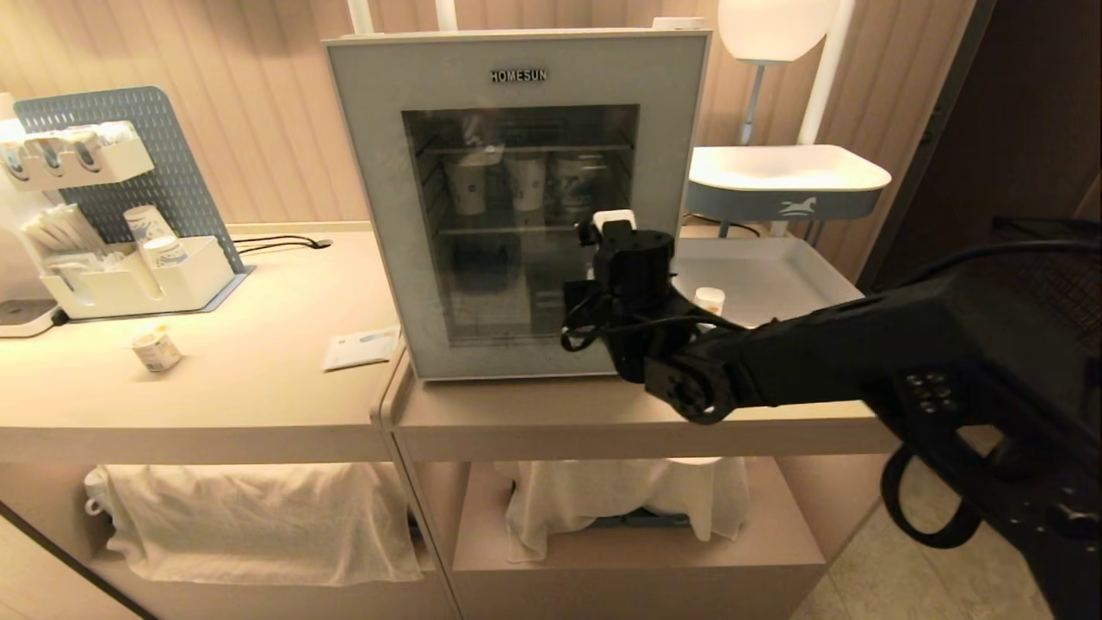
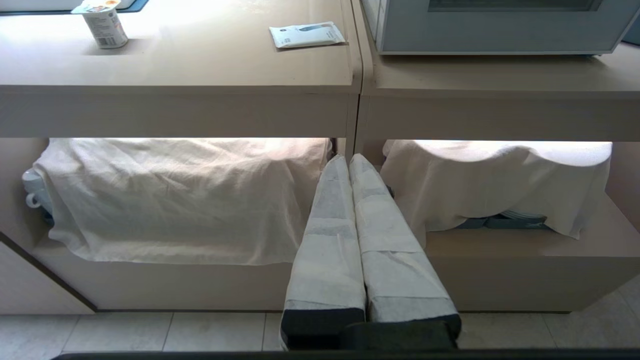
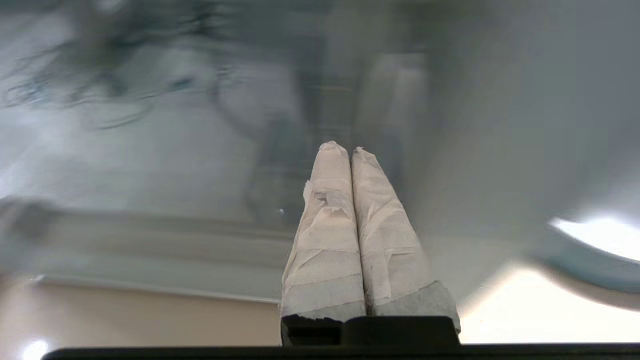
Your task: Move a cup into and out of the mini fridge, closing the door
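Clenched on nothing, the right gripper (image 3: 350, 150) pointed at the dark glass window of the pale grey-framed door (image 1: 516, 86), which stood closed on the boxy white mini fridge (image 1: 689, 30). Well to its left, on the beige counter (image 1: 258, 379), stood the small squat white cup (image 1: 157, 349) with a foil lid and orange-yellow fruit print. Behind the glass, tall white paper cups (image 1: 469, 185) stood on a wire shelf. Low before the cloth-draped shelves, the left gripper (image 2: 349, 159) was pressed closed too.
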Controlling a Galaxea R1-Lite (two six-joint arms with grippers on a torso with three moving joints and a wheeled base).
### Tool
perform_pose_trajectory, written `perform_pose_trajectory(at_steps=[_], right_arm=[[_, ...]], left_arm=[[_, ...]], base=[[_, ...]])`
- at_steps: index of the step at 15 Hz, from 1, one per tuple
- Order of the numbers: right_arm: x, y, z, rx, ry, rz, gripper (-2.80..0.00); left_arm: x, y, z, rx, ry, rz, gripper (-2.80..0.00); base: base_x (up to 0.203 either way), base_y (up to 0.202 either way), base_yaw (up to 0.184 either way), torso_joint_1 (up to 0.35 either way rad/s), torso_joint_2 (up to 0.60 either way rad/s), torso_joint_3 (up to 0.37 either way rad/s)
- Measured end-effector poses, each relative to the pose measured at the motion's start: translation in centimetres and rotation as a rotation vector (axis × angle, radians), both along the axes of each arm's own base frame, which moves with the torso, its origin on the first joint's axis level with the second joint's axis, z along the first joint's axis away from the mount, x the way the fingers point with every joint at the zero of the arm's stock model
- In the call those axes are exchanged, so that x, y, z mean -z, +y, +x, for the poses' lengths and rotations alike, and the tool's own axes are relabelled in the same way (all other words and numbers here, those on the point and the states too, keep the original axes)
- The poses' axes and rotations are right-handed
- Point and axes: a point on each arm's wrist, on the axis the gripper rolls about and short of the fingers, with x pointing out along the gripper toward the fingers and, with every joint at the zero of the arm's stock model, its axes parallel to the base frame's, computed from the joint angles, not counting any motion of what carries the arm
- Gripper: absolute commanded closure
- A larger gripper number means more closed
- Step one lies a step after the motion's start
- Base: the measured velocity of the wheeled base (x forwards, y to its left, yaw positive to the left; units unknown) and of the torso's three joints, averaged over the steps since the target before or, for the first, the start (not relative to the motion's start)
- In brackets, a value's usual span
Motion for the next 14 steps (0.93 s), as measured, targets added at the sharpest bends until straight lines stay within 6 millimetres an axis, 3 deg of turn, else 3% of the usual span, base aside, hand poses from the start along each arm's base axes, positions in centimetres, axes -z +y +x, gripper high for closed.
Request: perform_pose_trajectory(at_steps=[2, 4, 6, 9, 12, 14], right_arm=[[-3.8, -2.3, -3.3, 0.017, -0.016, 0.004, 0.0], [-8.2, -6.0, -7.5, 0.068, -0.058, 0.008, 0.0], [-12.5, -10.9, -12.9, 0.165, -0.113, 0.015, 0.0], [-16.8, -19.9, -22.0, 0.373, -0.195, 0.05, 0.0], [-16.9, -27.7, -31.3, 0.652, -0.267, 0.056, 0.0], [-14.6, -29.9, -37.3, 0.775, -0.325, 0.034, 0.0]], left_arm=[[0.0, 0.0, 0.0, 0.0, 0.0, 0.0, 0.0], [0.0, 0.0, 0.0, 0.0, 0.0, 0.0, 0.0], [0.0, 0.0, 0.0, 0.0, 0.0, -0.002, 0.0], [0.0, 0.0, 0.0, -0.001, 0.0, -0.003, 0.0], [0.0, 0.0, 0.0, -0.002, 0.0, -0.003, 0.0], [0.0, 0.0, 0.0, -0.001, 0.0, -0.003, 0.0]], base=[[0.0, 0.0, 0.0, 0.0, 0.0, 0.0], [0.0, 0.0, 0.0, 0.0, 0.0, 0.0], [0.0, 0.0, 0.0, 0.0, 0.0, 0.0], [0.0, 0.0, 0.0, 0.0, 0.0, 0.0], [0.0, 0.0, 0.0, 0.0, 0.0, 0.0], [0.0, 0.0, 0.0, 0.0, 0.0, 0.0]])
